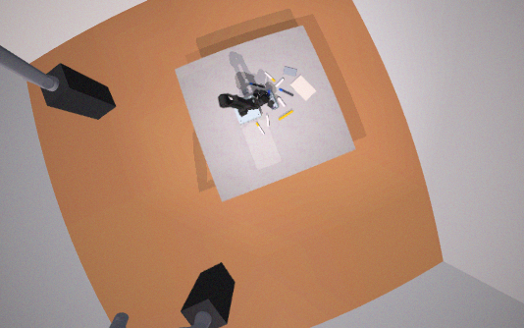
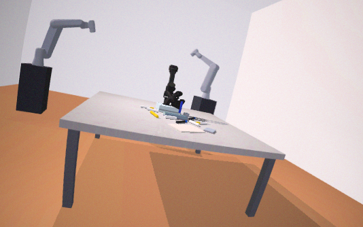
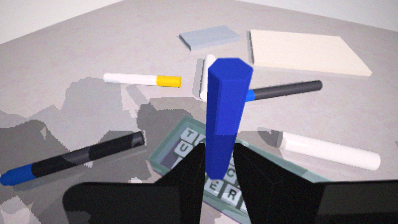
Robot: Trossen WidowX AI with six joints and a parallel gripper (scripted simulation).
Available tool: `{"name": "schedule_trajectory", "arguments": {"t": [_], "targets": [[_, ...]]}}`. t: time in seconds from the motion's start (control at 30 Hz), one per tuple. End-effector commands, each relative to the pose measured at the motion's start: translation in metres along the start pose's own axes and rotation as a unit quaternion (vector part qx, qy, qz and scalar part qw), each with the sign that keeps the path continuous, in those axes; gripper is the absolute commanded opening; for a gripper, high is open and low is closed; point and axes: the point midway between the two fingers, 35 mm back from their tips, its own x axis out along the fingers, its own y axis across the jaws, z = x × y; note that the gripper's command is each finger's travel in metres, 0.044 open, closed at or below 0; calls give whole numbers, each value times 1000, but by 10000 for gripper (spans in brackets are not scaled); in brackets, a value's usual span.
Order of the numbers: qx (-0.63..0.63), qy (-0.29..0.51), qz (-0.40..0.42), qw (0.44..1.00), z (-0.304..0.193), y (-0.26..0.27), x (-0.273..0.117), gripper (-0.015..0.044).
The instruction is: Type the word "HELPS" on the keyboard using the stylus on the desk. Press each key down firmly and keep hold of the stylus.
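The stylus (image 3: 227, 100) (image 2: 181, 107) is a thick blue hexagonal stick, standing nearly upright. My gripper (image 3: 218, 149) is shut on it, with the fingers on its lower part. The keyboard (image 3: 162, 150) (image 2: 175, 115) is a small teal tray with pale lettered keys, lying under the gripper. In the wrist view keys T, U, E and R show around the stylus and fingers. The stylus's lower tip is hidden, so I cannot tell whether it touches a key. The fingers cover much of the keyboard, and I cannot make out H, L, P or S.
A black marker (image 3: 85, 155) lies left of the keyboard, a white one (image 3: 330, 150) right. Beyond lie a yellow-capped marker (image 3: 142, 80), another black marker (image 3: 292, 90), a cream pad (image 3: 307, 52) and a grey-blue block (image 3: 210, 37). A yellow stick (image 1: 286, 115) lies near the pale blue box (image 1: 248, 117).
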Motion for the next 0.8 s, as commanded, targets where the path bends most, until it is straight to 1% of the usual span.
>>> {"name": "schedule_trajectory", "arguments": {"t": [0.0,0.4,0.77], "targets": [[2,1,0,1000,-3,1,1,81],[1,1,0,1000,-1,0,0,81],[1,1,0,1000,20,-1,-10,81]]}}
